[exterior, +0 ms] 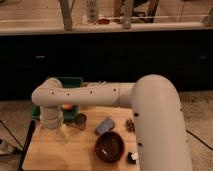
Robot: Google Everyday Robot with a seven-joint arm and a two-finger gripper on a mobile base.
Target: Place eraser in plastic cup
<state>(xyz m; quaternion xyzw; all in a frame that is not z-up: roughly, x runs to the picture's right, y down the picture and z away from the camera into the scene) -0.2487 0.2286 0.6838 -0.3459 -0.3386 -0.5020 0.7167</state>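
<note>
My white arm reaches from the right across the wooden table (75, 152) to its left side. The gripper (62, 132) hangs below the wrist and points down at the table's left part. A small dark round container (80, 120) stands just right of the gripper. A small black-and-white block (132, 157), possibly the eraser, lies at the front edge near my arm. I cannot make out a clear plastic cup with certainty; something pale shows around the gripper.
A green bin (75, 82) with an orange object (66, 106) stands at the back left, partly behind my arm. A grey-blue flat object (104, 125), a dark bowl (109, 147) and a small brown item (131, 125) lie mid-table. A dark counter runs behind.
</note>
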